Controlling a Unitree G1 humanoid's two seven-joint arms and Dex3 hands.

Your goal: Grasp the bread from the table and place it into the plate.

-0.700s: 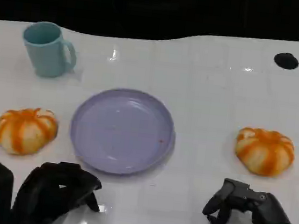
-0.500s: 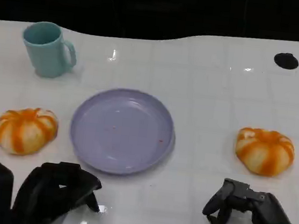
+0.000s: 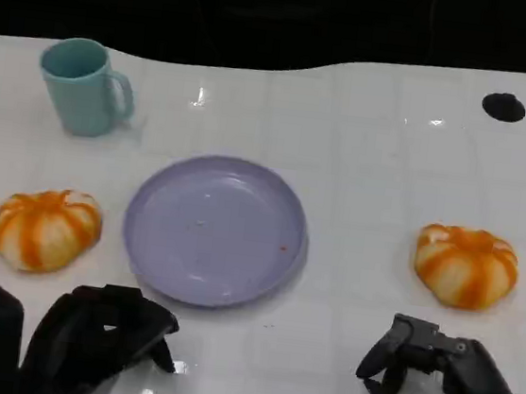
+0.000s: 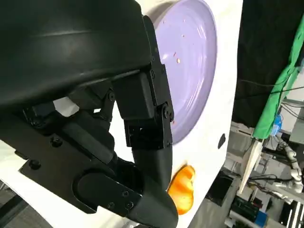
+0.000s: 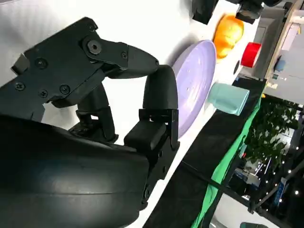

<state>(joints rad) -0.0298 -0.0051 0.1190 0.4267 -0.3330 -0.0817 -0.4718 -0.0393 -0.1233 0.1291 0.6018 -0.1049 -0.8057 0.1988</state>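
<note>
Two orange-striped bread rolls lie on the white table, one [image 3: 46, 227] left of the lilac plate [image 3: 215, 230] and one [image 3: 465, 266] right of it. The plate holds only a few crumbs. My left hand [image 3: 85, 338] is held above the table at the near edge, just in front of the left roll, with its fingers loosely bent and nothing in them. My right hand [image 3: 441, 384] sits near the front edge below the right roll, also holding nothing. The left wrist view has the plate [image 4: 190, 61] and the far roll [image 4: 183, 190] beyond my fingers [image 4: 142, 118]. The right wrist view has the plate [image 5: 194, 80] and the other roll [image 5: 229, 29].
A teal mug [image 3: 85, 86] stands at the back left, also seen in the right wrist view as the mug [image 5: 228, 97]. A small black round object [image 3: 503, 106] lies at the far right. A red roll [image 5: 251, 54] shows off the table.
</note>
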